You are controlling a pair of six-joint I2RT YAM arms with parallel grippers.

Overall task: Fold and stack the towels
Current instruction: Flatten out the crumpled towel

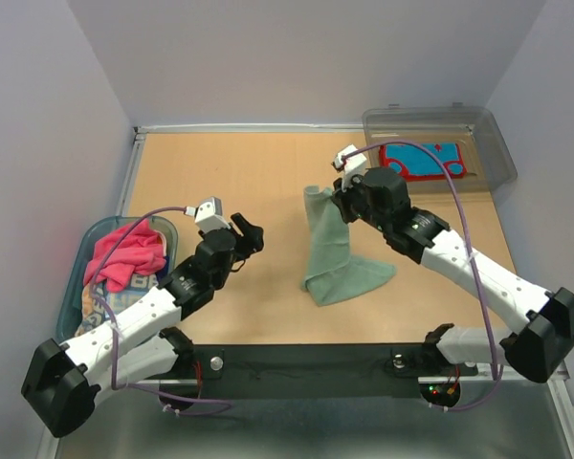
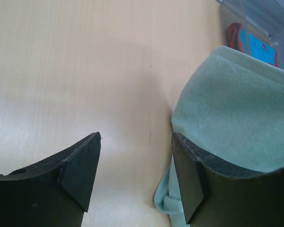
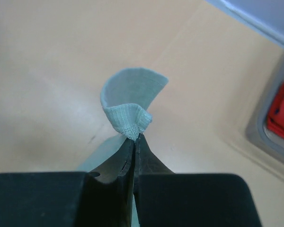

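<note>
Wood-top table [image 1: 220, 182] under both sets of jaws.
Clear grey bin [image 1: 493, 143] at the far right corner, beyond and to the right of the right jaws. Patterned towel [image 1: 421, 161], blue with red edging, lying flat inside.
Blue-rimmed tub [image 1: 84, 287] to the left of the left jaws, toward the near edge. Pink towel [image 1: 126, 256] bunched inside; something blue under it, not identifiable.
Teal towel [image 1: 340, 253] between the two arms. Top corner raised and pinched in the right gripper [image 1: 342, 199]; cloth hanging as a cone below those jaws, lower end pooled on the table toward the near edge.
Right wrist view: jaws pressed together on a small hemmed corner, its tip curling just past the fingertips.
Left gripper [image 1: 251, 234] to the left of the teal towel, over bare table.
Left wrist view: jaws spread, nothing between them. Teal cloth just beyond the finger on the towel side; contact not discernible.
</note>
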